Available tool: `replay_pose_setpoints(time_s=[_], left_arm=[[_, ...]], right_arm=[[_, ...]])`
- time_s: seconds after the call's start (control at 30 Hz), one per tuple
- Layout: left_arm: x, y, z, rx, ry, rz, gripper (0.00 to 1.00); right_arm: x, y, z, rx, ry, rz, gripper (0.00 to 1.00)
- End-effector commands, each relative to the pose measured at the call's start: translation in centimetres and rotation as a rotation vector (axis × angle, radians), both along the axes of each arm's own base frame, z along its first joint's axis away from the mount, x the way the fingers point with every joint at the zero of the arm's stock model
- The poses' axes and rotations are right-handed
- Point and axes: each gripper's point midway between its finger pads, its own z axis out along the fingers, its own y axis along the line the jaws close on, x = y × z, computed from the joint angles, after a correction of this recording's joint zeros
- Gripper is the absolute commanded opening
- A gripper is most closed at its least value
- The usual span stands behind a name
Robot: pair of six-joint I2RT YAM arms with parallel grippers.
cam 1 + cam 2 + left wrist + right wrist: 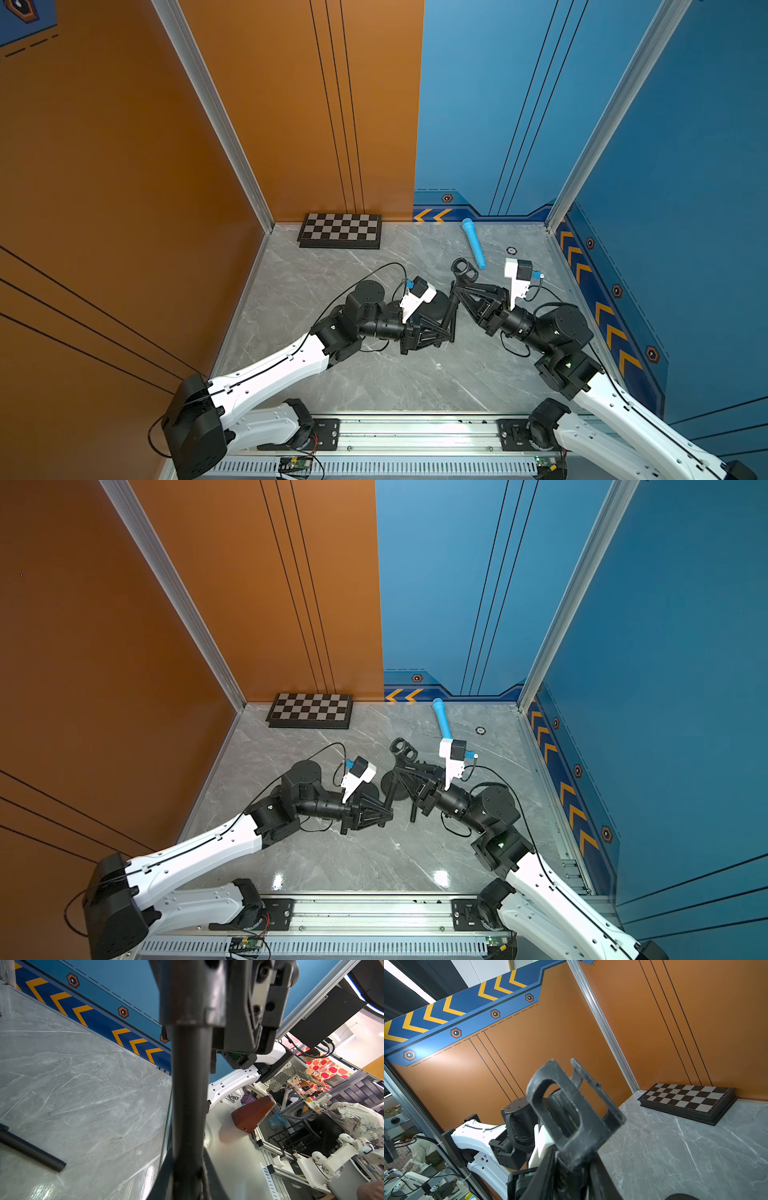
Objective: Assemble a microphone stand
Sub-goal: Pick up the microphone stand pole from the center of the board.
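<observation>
We log a gray marble table [374, 374] boxed by orange wall [124, 166] and blue wall [685, 166]; in front of the chessboard [340, 230], left end effector [445, 333] clamps the pole [189, 1095], right end effector [458, 289] clamps the mic clip [566, 1109].

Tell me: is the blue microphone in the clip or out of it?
Out. The blue microphone lies flat on the table, apart from the clip, which is empty in the right wrist view.

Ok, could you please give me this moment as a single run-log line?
left hand: shut on pole | right hand: shut on mic clip | blue microphone: lying on table
</observation>
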Motion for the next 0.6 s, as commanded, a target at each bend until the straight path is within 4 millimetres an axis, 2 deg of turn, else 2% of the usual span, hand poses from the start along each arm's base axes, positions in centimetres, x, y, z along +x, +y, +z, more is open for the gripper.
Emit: replay_pose_setpoints(time_s=[0.0,0.03,0.07,0.1,0.17,0.2,0.23,0.3,0.43,0.57], left_arm=[[-0.2,0.2,0.5,-0.02,-0.02,-0.022,0.2],[0.1,0.3,0.4,-0.019,-0.018,-0.01,0.35],[0.4,0.4,0.4,-0.018,-0.017,0.004,0.42],[0.7,0.7,0.3,-0.017,-0.017,0.021,0.44],[1.6,1.3,0.0,-0.013,-0.017,0.067,0.52],[2.2,1.8,-0.3,-0.009,-0.015,0.099,0.6],[3.0,2.5,-0.5,-0.006,-0.012,0.141,0.73],[4.6,4.0,-1.3,0.004,0.004,0.23,0.9],[8.1,8.7,-3.8,0.025,0.043,0.475,0.96],[10.7,13.4,-6.4,0.045,0.132,0.701,0.97]], right_arm=[[0.1,0.1,1.5,0.007,-0.056,-0.014,0.21],[0.4,0.3,1.3,-0.004,-0.048,-0.022,0.18],[0.7,0.4,1.0,-0.019,-0.04,-0.031,0.14],[1.2,0.5,0.6,-0.043,-0.026,-0.052,0.09],[2.3,0.6,-0.5,-0.101,0.008,-0.091,0.06],[2.8,0.7,-0.9,-0.126,0.02,-0.115,0.06],[3.5,0.8,-1.6,-0.157,0.037,-0.142,0.06],[4.7,0.9,-2.6,-0.217,0.065,-0.192,0.03],[7.8,2.0,-5.3,-0.355,0.084,-0.307,0.03],[9.5,4.9,-6.7,-0.405,-0.018,-0.385,0.04]])
